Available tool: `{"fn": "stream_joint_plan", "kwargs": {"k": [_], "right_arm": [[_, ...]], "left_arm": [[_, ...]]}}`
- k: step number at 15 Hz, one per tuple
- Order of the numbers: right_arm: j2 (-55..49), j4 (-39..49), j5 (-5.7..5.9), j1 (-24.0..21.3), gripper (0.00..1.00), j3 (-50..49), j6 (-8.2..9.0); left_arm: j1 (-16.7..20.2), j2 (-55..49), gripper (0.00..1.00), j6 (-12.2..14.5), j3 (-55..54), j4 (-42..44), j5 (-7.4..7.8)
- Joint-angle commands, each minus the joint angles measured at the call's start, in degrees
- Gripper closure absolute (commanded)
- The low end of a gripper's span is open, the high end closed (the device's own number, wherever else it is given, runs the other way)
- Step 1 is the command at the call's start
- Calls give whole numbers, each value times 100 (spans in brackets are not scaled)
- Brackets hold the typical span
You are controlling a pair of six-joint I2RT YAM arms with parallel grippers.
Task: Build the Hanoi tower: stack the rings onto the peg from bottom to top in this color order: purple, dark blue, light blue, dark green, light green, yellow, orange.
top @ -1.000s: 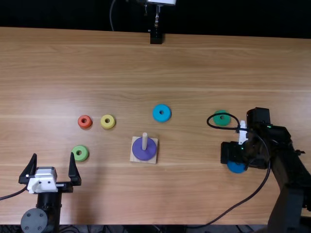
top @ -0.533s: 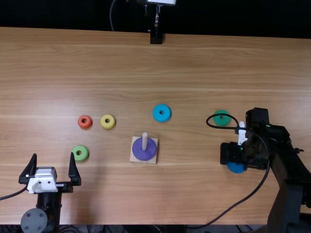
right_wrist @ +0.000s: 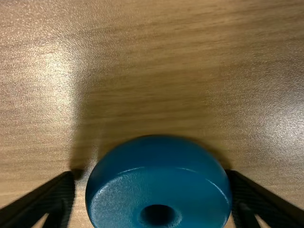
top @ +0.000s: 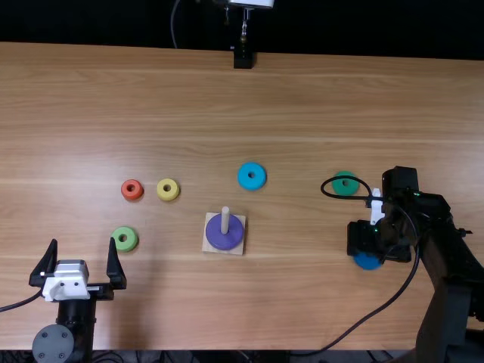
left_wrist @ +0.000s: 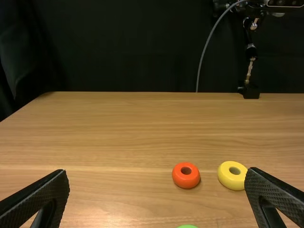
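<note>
My left gripper [top: 83,242] stands open and empty near the light green ring [top: 125,239]; in the left wrist view that gripper [left_wrist: 157,172] faces the orange ring [left_wrist: 185,175] and yellow ring [left_wrist: 232,175]. My right gripper [top: 366,237] is low over the dark blue ring [top: 367,261], partly covering it. In the right wrist view, the gripper [right_wrist: 152,174] has its fingers on either side of the dark blue ring [right_wrist: 161,190], a thin gap showing at one finger. The purple ring [top: 224,236] lies around the peg [top: 225,217] on its base [top: 212,246].
The light blue ring [top: 252,176] lies beyond the base, slightly right of it. A dark green ring [top: 345,184] is just beyond the right gripper, with the arm's looped cable [top: 325,187] across it. A black stand [top: 243,58] is at the far edge.
The right gripper's black end has shifted slightly to the right over the dark blue ring, its near-side outline narrowing a little. The left arm and the rings have stayed put.
</note>
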Motion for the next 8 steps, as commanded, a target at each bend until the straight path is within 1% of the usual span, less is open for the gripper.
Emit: {"fn": "stream_joint_plan", "kwargs": {"k": [1, 2, 5, 8], "right_arm": [[79, -8, -61, -59, 92, 79, 33], [70, -8, -61, -59, 100, 70, 33], [61, -8, -82, -59, 100, 140, 22], [35, -29, -113, -51, 100, 474, -41]], "left_arm": [[56, -40, 0, 67, -189, -225, 97], [56, -40, 0, 67, -189, -225, 97], [56, -40, 0, 67, -189, -225, 97], [56, -40, 0, 67, -189, -225, 97]]}}
